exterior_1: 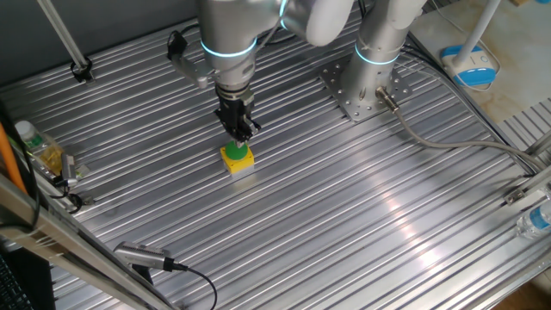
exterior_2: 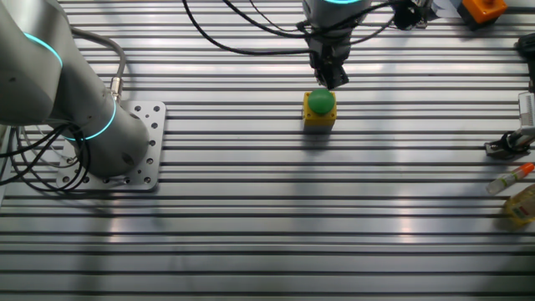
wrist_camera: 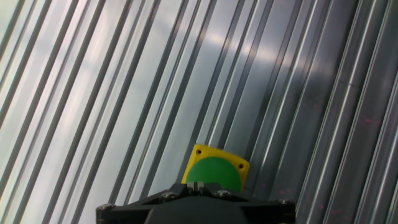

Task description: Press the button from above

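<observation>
The button [exterior_1: 236,153] is a green round cap on a small yellow box with a pale base, standing on the ribbed metal table. It also shows in the other fixed view [exterior_2: 320,103] and in the hand view [wrist_camera: 213,172]. My gripper [exterior_1: 243,133] points straight down right over the green cap, its tips at or just above it; I cannot tell if they touch. The other fixed view shows the gripper [exterior_2: 333,80] at the cap's far edge. In the hand view the gripper [wrist_camera: 198,185] has its two fingertips pressed together, holding nothing.
The arm's base plate [exterior_1: 357,90] is bolted to the table behind the button, also in the other fixed view [exterior_2: 134,159]. A bottle [exterior_1: 39,148] stands at the left edge. A cable [exterior_1: 448,142] runs along the right. A silver camera is mounted near the front.
</observation>
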Motion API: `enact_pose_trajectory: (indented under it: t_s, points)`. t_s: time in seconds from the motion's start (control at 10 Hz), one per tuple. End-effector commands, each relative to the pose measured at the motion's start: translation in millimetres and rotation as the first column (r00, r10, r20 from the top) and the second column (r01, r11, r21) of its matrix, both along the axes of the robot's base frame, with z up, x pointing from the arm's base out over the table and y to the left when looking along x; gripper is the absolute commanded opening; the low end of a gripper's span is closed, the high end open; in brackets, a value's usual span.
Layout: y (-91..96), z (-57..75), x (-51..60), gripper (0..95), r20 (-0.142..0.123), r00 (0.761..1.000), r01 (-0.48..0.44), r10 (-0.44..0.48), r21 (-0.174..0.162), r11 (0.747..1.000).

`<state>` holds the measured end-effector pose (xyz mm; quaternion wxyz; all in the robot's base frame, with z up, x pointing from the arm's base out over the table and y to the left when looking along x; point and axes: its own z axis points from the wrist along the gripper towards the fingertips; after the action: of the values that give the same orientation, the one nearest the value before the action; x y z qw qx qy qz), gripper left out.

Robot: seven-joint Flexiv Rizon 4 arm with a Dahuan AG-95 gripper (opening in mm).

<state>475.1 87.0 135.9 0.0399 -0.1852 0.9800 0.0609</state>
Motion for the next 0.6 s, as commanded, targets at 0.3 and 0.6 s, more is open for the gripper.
enact_pose_trajectory:
  t_s: [0.3,0.6]
  points:
    - [-0.2,1.1,-1.9,0.0,0.007,1.0,-0.002,0.003,-0.138,0.99]
    - [-0.2,1.1,-1.9,0.0,0.005,1.0,-0.003,0.004,-0.148,0.989]
